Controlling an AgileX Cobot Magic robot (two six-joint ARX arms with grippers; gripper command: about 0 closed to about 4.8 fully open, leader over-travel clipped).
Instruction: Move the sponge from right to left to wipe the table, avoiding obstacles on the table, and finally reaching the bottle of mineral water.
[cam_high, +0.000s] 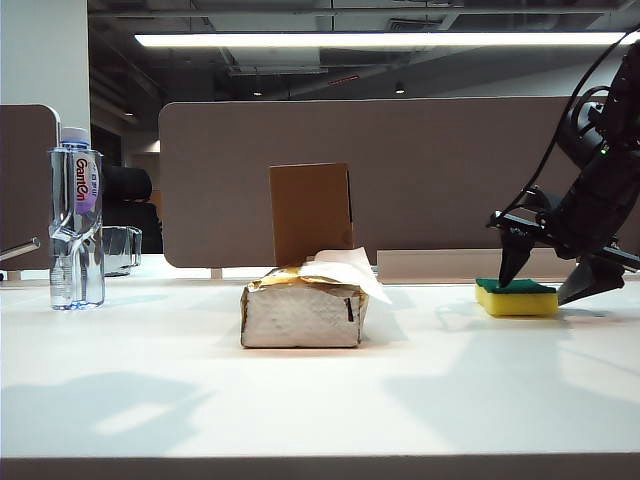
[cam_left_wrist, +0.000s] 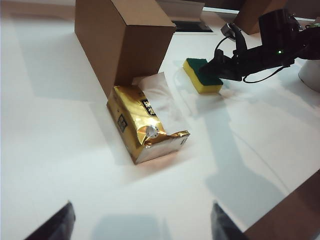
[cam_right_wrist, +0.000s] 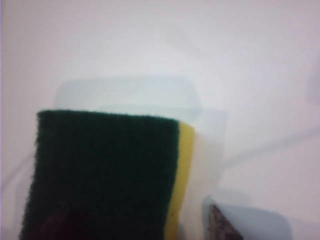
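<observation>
Right gripper (cam_high: 553, 280) fingers straddle sponge (cam_high: 517, 297); left gripper (cam_left_wrist: 142, 222) seen only wrist-side.

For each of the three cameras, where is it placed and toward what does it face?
Exterior view: low at the table's front edge, facing level across it; shows the bottle of mineral water, tissue pack, cardboard box, and the right hand open astride the sponge.
Left wrist view: high above the table, looking down; the open left hand's fingertips show.
Right wrist view: close above the sponge, looking down; one fingertip shows.
Shared: the sponge appears in all three.
</observation>
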